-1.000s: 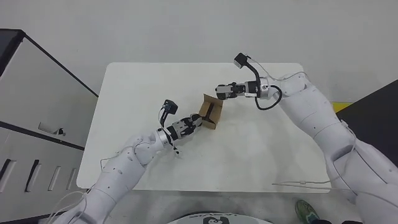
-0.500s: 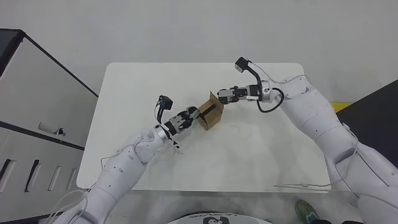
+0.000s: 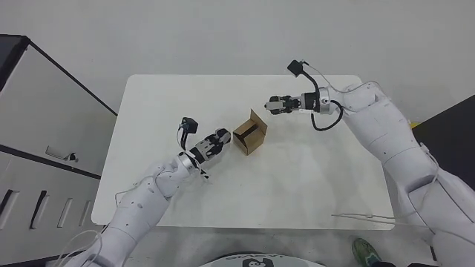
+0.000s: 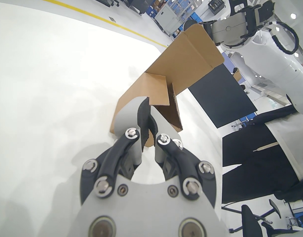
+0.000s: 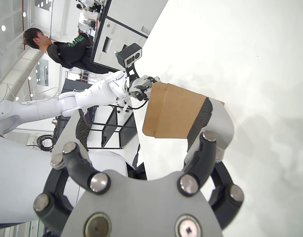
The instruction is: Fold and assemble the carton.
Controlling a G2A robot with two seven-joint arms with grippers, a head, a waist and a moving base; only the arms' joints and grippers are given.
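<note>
Found the carton (image 3: 250, 135) sitting on the tabletop (image 3: 312, 185), half formed, mouth open upward and one broad flap (image 4: 191, 55) raised. Placed it squarely between the two tools, on the line joining them. Saw the left tool (image 3: 223, 135) just beside the carton's near corner, low down, fingers pressed almost together. Could not tell pinching a cardboard edge from merely touching it. Saw the right tool (image 3: 269, 106) on the carton's opposite side, close to the broad flap yet clear of it, fingers spread wide and holding nothing. Read that flap as standing on the side facing the right tool, hinge line running across the tool's line of approach. Reckoned the right arm the better placed to press it down over the mouth. Took the short inner flap (image 4: 157, 91), by the left tool's corner, as already turned inward. Judged the folding partway done, lid not closed. Expected the light carton to skid under a one-sided push unless braced from the left tool's side.
</note>
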